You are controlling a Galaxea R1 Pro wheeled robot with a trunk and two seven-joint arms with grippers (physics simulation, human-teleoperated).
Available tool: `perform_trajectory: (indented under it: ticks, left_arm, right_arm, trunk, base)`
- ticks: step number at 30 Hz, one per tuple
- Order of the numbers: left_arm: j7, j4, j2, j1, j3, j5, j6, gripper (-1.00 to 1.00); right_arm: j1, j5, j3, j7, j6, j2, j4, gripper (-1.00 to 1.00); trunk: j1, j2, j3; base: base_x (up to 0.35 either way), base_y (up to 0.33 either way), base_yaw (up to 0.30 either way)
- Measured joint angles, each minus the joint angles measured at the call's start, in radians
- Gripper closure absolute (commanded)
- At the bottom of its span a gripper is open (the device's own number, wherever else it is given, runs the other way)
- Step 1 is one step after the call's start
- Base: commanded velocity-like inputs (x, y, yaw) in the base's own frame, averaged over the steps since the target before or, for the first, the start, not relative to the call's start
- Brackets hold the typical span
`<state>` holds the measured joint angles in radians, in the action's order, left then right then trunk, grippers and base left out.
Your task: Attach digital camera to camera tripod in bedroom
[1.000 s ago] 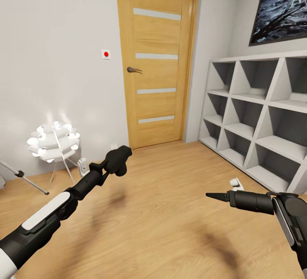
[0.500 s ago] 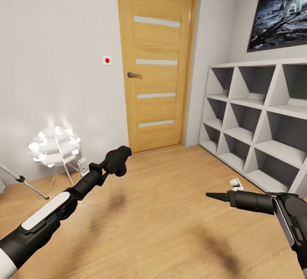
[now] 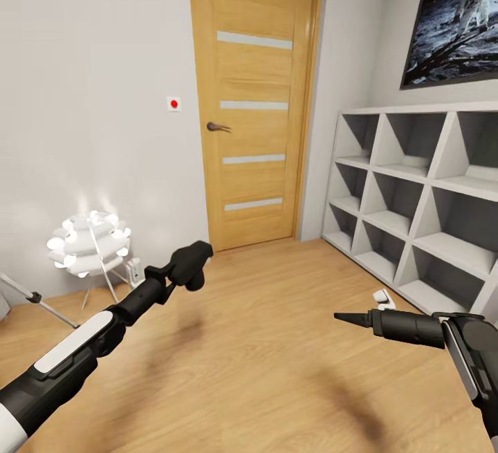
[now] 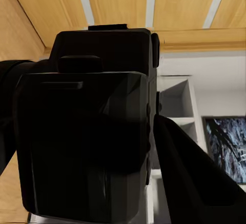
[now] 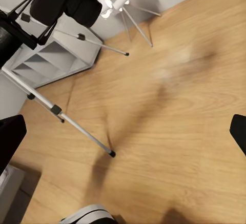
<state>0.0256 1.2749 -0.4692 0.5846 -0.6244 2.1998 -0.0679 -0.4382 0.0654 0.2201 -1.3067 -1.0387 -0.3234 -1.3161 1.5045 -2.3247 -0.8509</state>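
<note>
Left gripper (image 3: 185, 270) clamps the digital camera (image 3: 191, 263), held over the wood floor (image 3: 263, 342) in front of the door (image 3: 252, 104); lens direction unclear. Camera tripod (image 5: 56, 111) stands left of the white lamp (image 3: 86, 240), silver legs splayed. Right gripper (image 3: 346, 317): jaws apart, empty.

1 digital camera (image 4: 87, 131), 1 camera tripod (image 5: 61, 115) (legs showing), 1 lamp (image 3: 86, 240), 1 door (image 3: 252, 107).

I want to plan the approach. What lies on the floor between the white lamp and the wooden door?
In the head view, a small white device stands beside the lamp; from there to the door the wood floor is bare.
</note>
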Motion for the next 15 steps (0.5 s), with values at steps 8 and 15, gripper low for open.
perform_trajectory:
  ticks: [8,15]
  left_arm:
    - [0.140,0.005,0.001,0.000,0.003,0.025,-0.003,1.00]
    - [0.166,0.006,0.001,0.000,0.003,0.039,-0.002,1.00]
  right_arm:
    - [0.000,0.001,0.001,-0.001,0.000,0.000,0.000,-1.00]
    - [0.000,0.001,0.001,-0.002,0.000,0.000,0.000,-1.00]
  trunk:
    - [-0.031,0.056,0.025]
    - [-0.058,0.105,0.047]
  base:
    - [0.000,0.000,0.000]
    - [0.000,0.000,0.000]
